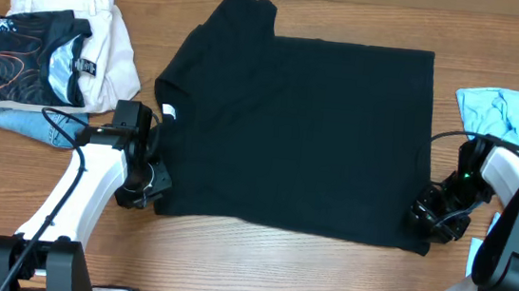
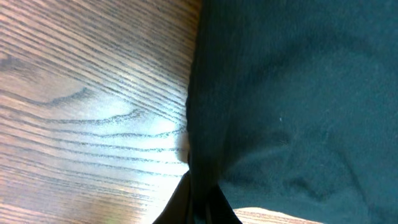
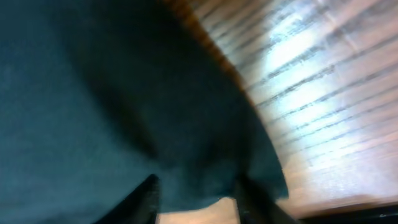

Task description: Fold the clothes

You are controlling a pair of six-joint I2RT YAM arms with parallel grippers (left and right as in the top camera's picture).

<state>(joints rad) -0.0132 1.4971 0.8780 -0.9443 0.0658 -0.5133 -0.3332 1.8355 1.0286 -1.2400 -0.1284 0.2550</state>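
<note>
Large plain black thin garment [image 1: 299, 130] flat, centre; left claw [image 1: 148, 190] pinches lower-left corner; right claw [image 1: 427, 219] spread astride lower-right hem; light-blue cloth [image 1: 501, 113] far right.

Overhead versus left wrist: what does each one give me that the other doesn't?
Only overhead: the whole garment in outline, with the left end effector at its near-left corner and the right end effector at its near-right corner. It also shows a pile of other clothes at far left and a blue cloth at far right.
Only left wrist: a close-up of the garment's edge, drawn into a pinch at the bottom of the frame.
Both: the black garment lying on the wooden table.
</note>
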